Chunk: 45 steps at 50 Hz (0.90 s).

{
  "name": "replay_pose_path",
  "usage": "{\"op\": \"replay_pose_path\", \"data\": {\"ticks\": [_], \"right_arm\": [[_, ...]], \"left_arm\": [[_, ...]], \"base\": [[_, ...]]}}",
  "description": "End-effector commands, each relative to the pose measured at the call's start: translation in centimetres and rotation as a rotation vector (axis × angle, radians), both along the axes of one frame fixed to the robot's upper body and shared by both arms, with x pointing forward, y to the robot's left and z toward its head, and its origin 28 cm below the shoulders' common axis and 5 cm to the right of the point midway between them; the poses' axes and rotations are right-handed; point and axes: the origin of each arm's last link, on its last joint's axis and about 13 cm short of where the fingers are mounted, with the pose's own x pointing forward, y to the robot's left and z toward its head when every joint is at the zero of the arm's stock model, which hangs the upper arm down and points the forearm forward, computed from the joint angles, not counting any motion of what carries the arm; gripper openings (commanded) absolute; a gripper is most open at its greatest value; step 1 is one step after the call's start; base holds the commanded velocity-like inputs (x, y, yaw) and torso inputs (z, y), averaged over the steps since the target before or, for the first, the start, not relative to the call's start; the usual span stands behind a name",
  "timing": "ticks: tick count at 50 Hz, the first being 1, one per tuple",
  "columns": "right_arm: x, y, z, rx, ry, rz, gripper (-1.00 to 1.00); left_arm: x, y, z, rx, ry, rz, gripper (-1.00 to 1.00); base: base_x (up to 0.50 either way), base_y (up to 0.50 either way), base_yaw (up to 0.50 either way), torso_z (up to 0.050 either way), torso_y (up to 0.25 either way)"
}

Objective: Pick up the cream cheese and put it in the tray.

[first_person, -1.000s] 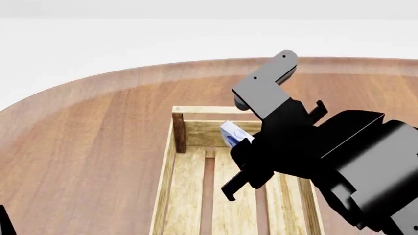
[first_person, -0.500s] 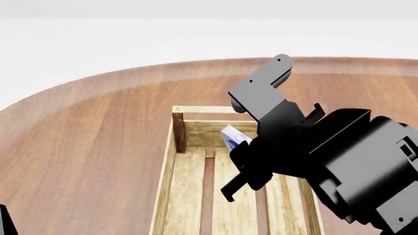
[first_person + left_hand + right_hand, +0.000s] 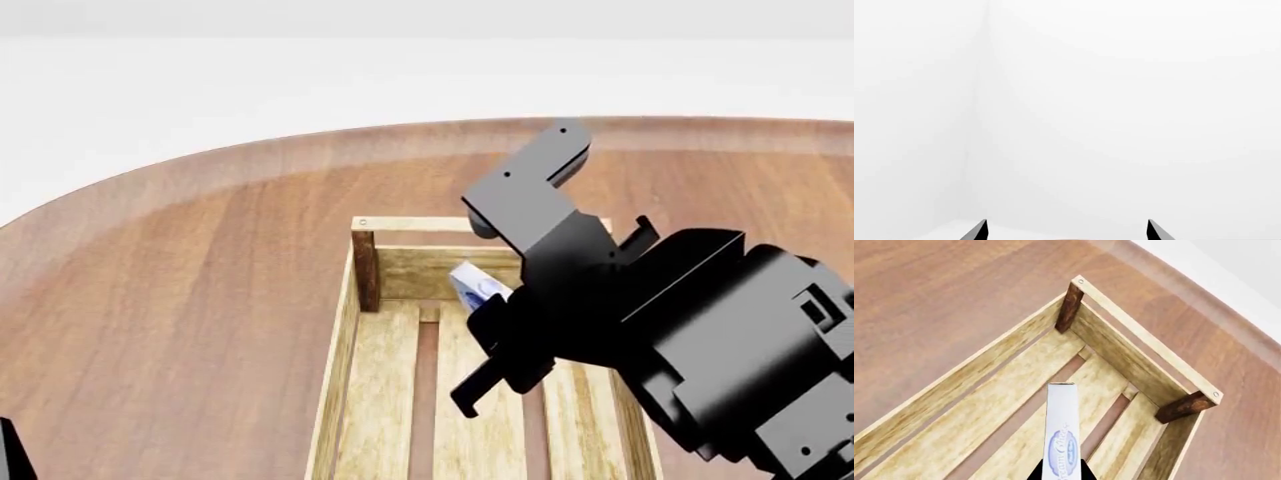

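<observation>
I have the right arm angled down over the tray, its right gripper clamped on the white-and-blue cream cheese, edge-up above the slats. Left gripper spread apart.

A rounded brown wooden table is seen, its far edge curved. The pale slatted tray is set directly on it, toward the near edge.
</observation>
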Motion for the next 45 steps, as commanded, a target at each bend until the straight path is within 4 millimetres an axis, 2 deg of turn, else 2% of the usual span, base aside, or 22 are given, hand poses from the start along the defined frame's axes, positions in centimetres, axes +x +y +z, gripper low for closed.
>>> {"op": "replay_pose_path", "data": {"ticks": [1, 20, 45], "right_arm": [[0.06, -0.01, 0.36, -0.002, -0.026, 0.003, -1.0], [0.2, 0.02, 0.05, -0.016, -0.025, 0.007, -1.0], [0.21, 0.3, -0.32, -0.03, -0.032, 0.024, -1.0]], "left_arm": [[0.01, -0.07, 0.0, 0.003, 0.001, 0.002, 1.0], [0.15, -0.13, -0.07, 0.011, 0.01, 0.016, 1.0], [0.16, -0.11, -0.09, 0.009, 0.008, 0.014, 1.0]], "base": [[0.0, 0.0, 0.0, 0.0, 0.0], [0.0, 0.0, 0.0, 0.0, 0.001], [0.0, 0.0, 0.0, 0.0, -0.09]]}}
